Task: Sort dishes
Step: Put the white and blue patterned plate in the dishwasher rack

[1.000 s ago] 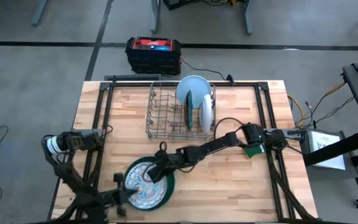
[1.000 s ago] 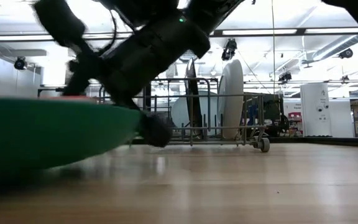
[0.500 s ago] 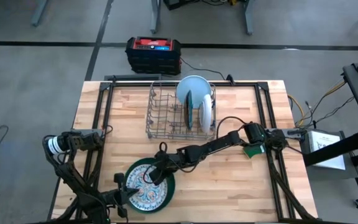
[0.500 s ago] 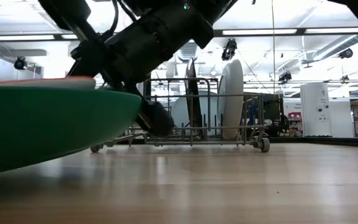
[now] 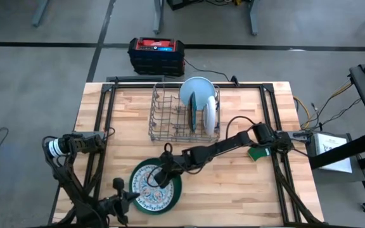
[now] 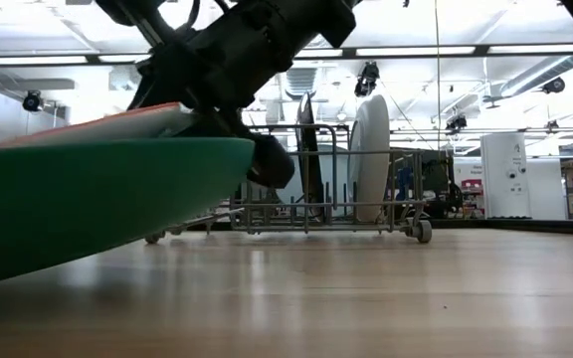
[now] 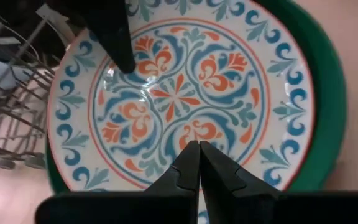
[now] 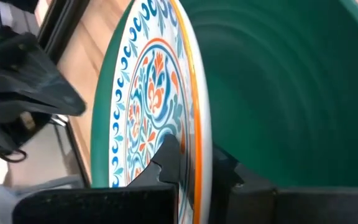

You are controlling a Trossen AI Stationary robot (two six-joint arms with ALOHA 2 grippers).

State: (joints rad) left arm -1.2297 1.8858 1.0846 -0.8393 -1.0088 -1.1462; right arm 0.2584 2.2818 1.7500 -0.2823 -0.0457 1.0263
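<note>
A dark green plate (image 5: 176, 187) lies near the table's near edge, with a white plate patterned in teal and orange (image 5: 152, 190) on top of it. My right gripper (image 5: 161, 179) reaches over the far rim and is shut on the patterned plate (image 8: 148, 106). My left gripper (image 5: 130, 196) is shut at the plates' left side; its tips (image 7: 194, 149) stand over the patterned face (image 7: 185, 81). In the low view the patterned plate (image 6: 117, 124) slants up off the green plate (image 6: 88, 209). My right gripper pinches the patterned plate's far rim (image 8: 199, 134) between its two fingers, one finger (image 8: 168, 152) on the patterned face and the other between this plate and the green one. That rim is raised off the green plate, so the plate sits tilted. My left gripper: I cannot tell whether its shut tips touch the patterned plate.
A grey wire rack (image 5: 170, 117) stands at the table's far middle with a pale blue plate (image 5: 197, 87), a teal one (image 5: 192, 113) and a white one (image 5: 211, 114) upright in it. A green sponge (image 5: 256, 152) lies to the right. A red and black box (image 5: 156, 54) sits beyond the far edge.
My right gripper has raised the patterned plate's far rim, so the plate now slants up off the green plate. Both plates have slid a little toward the table's right. My left gripper has drawn back slightly toward the near edge.
</note>
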